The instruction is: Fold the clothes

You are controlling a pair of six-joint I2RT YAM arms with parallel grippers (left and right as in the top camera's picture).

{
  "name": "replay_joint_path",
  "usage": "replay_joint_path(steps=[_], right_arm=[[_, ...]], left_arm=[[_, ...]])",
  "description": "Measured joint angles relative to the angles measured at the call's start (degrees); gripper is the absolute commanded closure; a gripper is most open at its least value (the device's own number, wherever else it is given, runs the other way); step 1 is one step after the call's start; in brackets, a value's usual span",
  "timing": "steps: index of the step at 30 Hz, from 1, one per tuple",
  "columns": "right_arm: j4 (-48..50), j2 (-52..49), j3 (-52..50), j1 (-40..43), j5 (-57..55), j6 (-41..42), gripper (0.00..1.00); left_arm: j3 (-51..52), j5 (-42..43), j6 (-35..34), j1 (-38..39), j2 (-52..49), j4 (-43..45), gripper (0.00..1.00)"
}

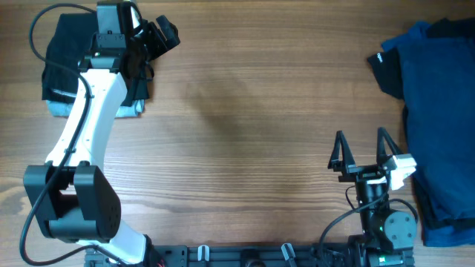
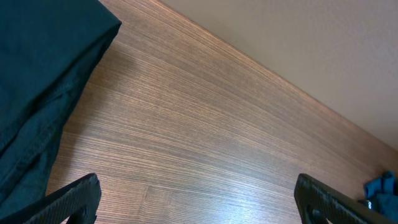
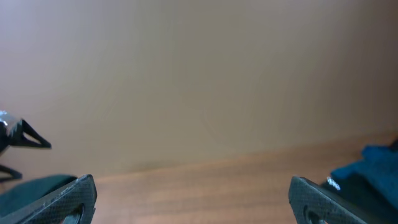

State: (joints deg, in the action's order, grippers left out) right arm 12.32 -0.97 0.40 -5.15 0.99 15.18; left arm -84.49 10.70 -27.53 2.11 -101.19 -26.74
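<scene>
A stack of folded dark clothes lies at the table's far left, with a pale blue piece at the bottom. Its dark edge shows in the left wrist view. My left gripper is open and empty, just right of the stack; its fingers frame bare wood. A pile of unfolded blue clothes lies at the right edge, with a dark garment on top. My right gripper is open and empty, near the front, left of that pile.
The wooden table spans the view. The left arm reaches over the stack's front right. A blue cloth edge shows at the right in the right wrist view. A mounting rail runs along the front edge.
</scene>
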Motion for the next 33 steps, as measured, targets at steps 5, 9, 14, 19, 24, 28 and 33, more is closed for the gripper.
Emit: replay_joint_path(steps=[5,9,14,19,24,28,33], right_arm=[[-7.1,0.1,0.0,0.0,-1.5,0.0,0.00],[-11.1,0.1,0.0,0.0,-3.7,-0.3,0.00],[-11.5,0.1,0.0,0.0,-4.1,-4.1,0.00],[-11.6,0.1,0.0,0.0,-4.0,-8.2,0.00],[-11.9,0.1,0.0,0.0,-2.5,-12.9,0.01],[-12.0,0.1,0.0,0.0,-1.1,-14.4,0.01],[-12.0,0.1,0.0,0.0,-1.0,-14.9,0.00]], left_arm=[[0.0,0.0,0.0,0.0,0.0,0.0,0.00],[0.0,0.0,0.0,0.0,0.0,0.0,0.00],[0.0,0.0,0.0,0.0,0.0,0.0,0.00],[0.0,0.0,0.0,0.0,0.0,0.0,0.00],[0.0,0.0,0.0,0.0,0.0,0.0,0.00],[0.0,0.0,0.0,0.0,0.0,0.0,0.00],[0.0,0.0,0.0,0.0,0.0,0.0,0.00]])
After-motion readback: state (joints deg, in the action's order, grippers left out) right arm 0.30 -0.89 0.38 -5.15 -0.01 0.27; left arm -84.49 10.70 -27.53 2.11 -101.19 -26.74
